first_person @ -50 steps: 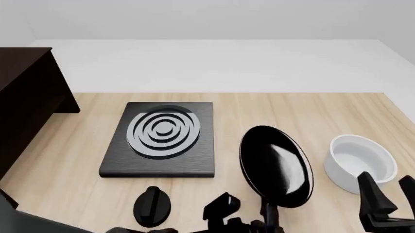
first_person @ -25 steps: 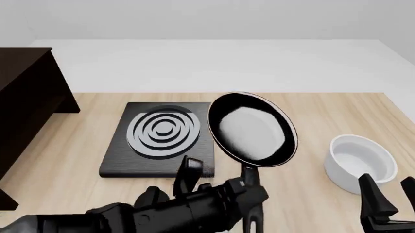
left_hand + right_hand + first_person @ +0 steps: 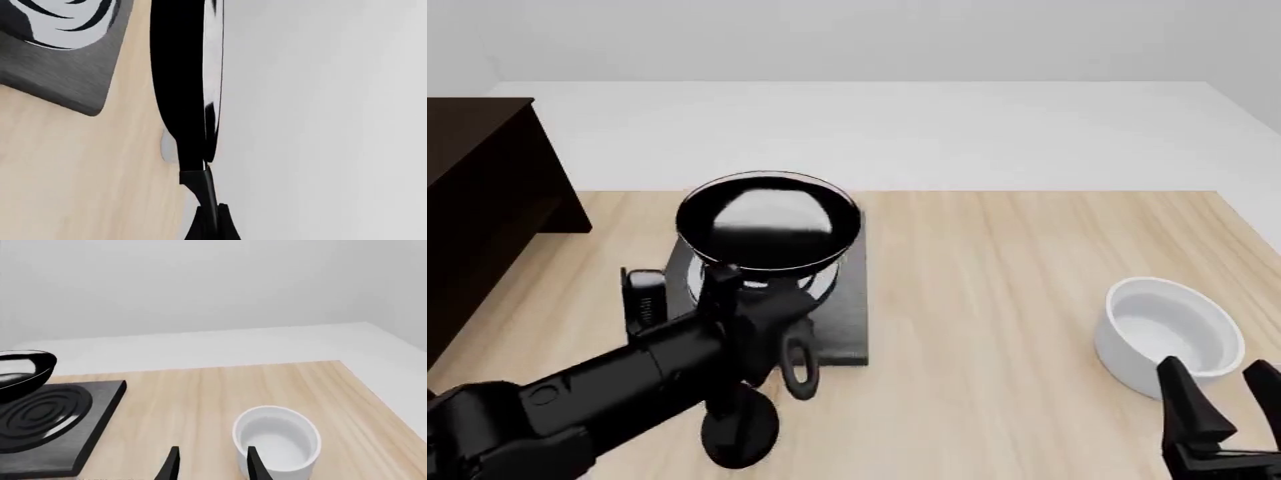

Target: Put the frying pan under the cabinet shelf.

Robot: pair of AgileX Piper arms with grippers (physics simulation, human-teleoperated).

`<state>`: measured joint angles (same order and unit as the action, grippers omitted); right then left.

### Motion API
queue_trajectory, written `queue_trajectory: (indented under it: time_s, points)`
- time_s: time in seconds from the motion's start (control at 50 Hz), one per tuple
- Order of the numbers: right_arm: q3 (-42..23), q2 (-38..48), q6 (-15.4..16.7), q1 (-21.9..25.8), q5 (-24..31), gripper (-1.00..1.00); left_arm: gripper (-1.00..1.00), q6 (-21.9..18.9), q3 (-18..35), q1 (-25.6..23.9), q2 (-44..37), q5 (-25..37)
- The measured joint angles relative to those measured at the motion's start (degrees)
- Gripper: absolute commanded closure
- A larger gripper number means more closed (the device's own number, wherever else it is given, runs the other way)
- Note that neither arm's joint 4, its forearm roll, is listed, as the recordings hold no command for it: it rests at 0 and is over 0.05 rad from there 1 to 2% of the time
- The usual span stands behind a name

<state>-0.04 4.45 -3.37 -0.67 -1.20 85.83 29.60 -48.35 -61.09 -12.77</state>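
Frying pan (image 3: 769,228), round, glossy black

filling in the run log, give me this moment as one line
left gripper: shut on frying pan handle, pan held above ringed slab | right gripper: open, by white bowl | cabinet shelf: pan not under

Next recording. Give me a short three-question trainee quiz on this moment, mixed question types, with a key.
1. True or false: the frying pan rests flat on the table.
2. Which gripper holds the pan: A left gripper, B right gripper?
3. What lies below the held pan?

Key:
1. False; it is lifted, held by its handle.
2. A.
3. The black slab with grey rings.
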Motion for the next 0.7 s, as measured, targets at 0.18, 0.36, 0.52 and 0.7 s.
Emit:
queue_trajectory:
  time_s: [0.18,0.36,0.52,0.7]
  points:
    - [0.01,0.85,0.2,0.54,-0.44,-1.0,1.0,2.88,-4.07,6.51,3.42,0.49]
    - [0.01,2.42,0.3,1.14,-1.56,-1.0,1.0,6.21,-8.37,10.69,4.75,-1.66]
    - [0.02,4.12,0.35,1.54,-2.76,-1.0,1.0,8.95,-11.78,14.51,4.92,-4.24]
    - [0.02,5.97,0.46,1.83,-4.08,-1.0,1.0,10.89,-14.18,19.3,5.01,-6.73]
